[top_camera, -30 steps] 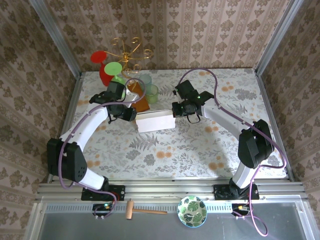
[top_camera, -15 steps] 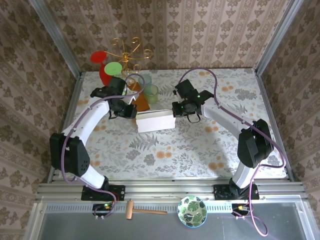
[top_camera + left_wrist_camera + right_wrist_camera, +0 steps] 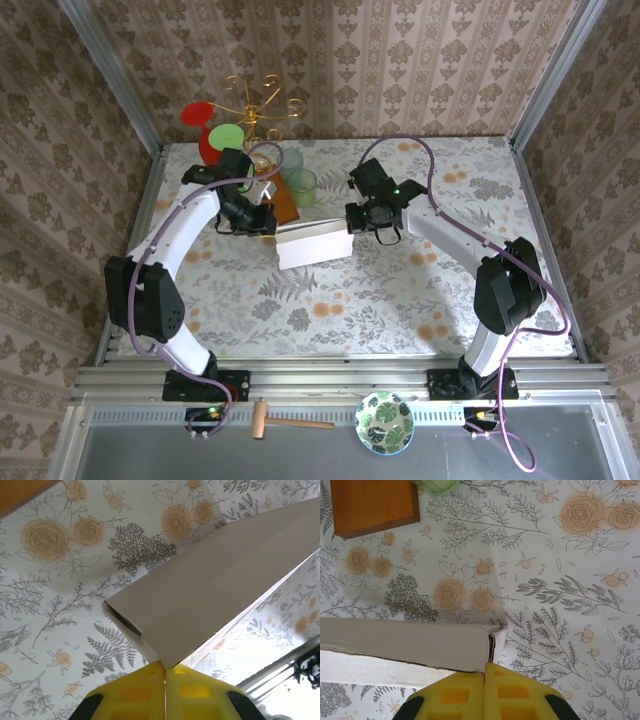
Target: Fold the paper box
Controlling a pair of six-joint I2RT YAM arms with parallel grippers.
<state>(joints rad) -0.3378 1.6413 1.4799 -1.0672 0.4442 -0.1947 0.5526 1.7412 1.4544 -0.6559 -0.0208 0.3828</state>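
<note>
Wood block point(image 3: 284, 207) & green cups point(image 3: 303, 187) at back by gold stand point(image 3: 262, 106); mallet point(image 3: 285, 422), leaf-print bowl point(image 3: 384, 422) nr front.

Two grippers are pinching the box: the left gripper point(image 3: 165, 669) and the right gripper point(image 3: 485, 666), each showing two yellow fingers point(image 3: 200, 695) pressed together. One paper box point(image 3: 312, 245) is hanging between the two pairs of fingertips. Just beyond the left fingertips, one brown wooden board point(image 3: 283, 205) is lying, with two translucent cups standing by it: a green cup point(image 3: 303, 187) and a paler cup point(image 3: 290, 160). Farther beyond them are standing one gold wire stand point(image 3: 262, 105), one red disc point(image 3: 197, 113) and one green disc point(image 3: 228, 135). Well to the near side of both pairs of fingers are lying one wooden mallet point(image 3: 285, 422) and one leaf-patterned bowl point(image 3: 384, 422).
</note>
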